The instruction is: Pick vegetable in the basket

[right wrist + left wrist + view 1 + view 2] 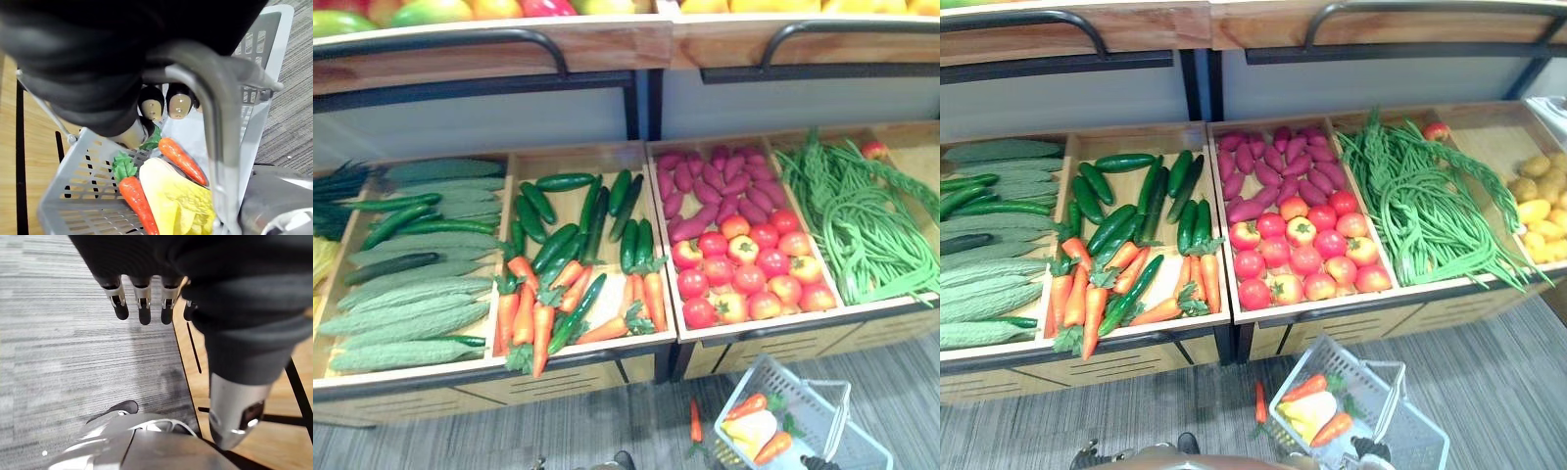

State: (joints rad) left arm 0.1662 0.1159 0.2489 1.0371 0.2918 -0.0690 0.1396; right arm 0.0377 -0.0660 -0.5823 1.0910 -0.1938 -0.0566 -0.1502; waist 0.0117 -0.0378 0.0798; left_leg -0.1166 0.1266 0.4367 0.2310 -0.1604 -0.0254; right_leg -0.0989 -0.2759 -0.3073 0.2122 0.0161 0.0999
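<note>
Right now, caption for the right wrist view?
Right hand grips the basket handle above two carrots and a yellow vegetable.

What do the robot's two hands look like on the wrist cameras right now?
The left hand has a dark ribbed cover over its back and wrist, a row of silver fingers ending in rounded black tips, and a thicker silver-grey thumb. The right hand wears the same dark cover. Its fingertips show dark shells with tan oval pads.
</note>
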